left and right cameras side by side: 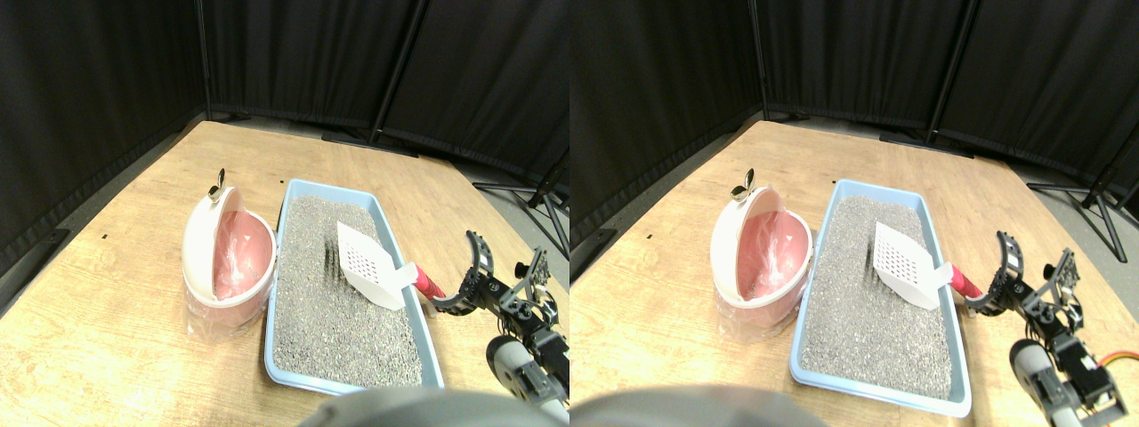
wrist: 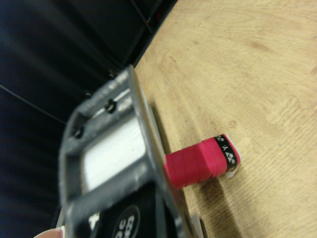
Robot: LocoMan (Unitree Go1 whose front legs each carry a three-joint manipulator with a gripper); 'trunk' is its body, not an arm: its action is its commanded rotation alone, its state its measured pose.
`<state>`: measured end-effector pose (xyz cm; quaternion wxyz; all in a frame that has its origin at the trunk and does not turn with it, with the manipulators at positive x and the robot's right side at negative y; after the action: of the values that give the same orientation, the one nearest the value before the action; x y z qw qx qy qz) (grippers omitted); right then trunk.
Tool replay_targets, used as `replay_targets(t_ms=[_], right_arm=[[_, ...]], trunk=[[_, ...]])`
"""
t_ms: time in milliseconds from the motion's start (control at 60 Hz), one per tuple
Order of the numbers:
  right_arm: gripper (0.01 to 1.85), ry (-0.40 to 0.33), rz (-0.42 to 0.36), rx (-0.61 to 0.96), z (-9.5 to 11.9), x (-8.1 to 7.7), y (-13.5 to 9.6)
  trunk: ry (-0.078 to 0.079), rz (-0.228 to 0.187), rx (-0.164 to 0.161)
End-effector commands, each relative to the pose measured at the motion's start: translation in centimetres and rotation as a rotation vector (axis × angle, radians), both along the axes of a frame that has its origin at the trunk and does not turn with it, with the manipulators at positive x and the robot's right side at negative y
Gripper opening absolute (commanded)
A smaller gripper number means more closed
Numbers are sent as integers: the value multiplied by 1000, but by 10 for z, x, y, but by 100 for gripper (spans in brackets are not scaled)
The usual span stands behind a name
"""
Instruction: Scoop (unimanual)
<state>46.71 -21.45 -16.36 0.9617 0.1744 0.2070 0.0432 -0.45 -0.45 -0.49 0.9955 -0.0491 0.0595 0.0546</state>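
Observation:
A white slotted scoop (left and right cameras side by side: 369,264) lies tilted on the grey litter (left and right cameras side by side: 334,311) in a light blue tray (left and right cameras side by side: 427,342). Its red wrapped handle (left and right cameras side by side: 428,285) sticks out over the tray's right rim. My right gripper (left and right cameras side by side: 452,271) reaches in from the lower right and is open. One curved jaw rises above the handle's end and the other lies low beside it, without clamping it. In the wrist view the red handle (wrist: 203,161) pokes out past the dark jaw frame, and the white scoop (wrist: 111,153) shows through that frame.
A pink bin (left and right cameras side by side: 233,267) lined with a clear bag stands against the tray's left side, its white lid tipped up. Everything rests on a wooden tabletop (left and right cameras side by side: 116,294). Black curtains close off the back, with stand legs (left and right cameras side by side: 538,200) at the right.

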Motion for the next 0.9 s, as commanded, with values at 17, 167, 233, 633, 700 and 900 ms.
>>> replay_targets(t_ms=[17, 167, 233, 633, 700, 900], right_arm=[[31, -101, 38, 20, 3, -2, 3], [5, -220, 80, 0, -3, -10, 1], [5, -269, 97, -24, -5, -14, 0], [5, -352, 81, -124, -12, -49, -6], [5, -357, 60, -129, -14, -52, -8], [5, -453, 33, -237, -22, -62, -14]], trunk=[[18, 3, -15], [20, -12, -6], [19, -20, 0], [24, -105, 39], [24, -116, 45], [25, -143, 57]])
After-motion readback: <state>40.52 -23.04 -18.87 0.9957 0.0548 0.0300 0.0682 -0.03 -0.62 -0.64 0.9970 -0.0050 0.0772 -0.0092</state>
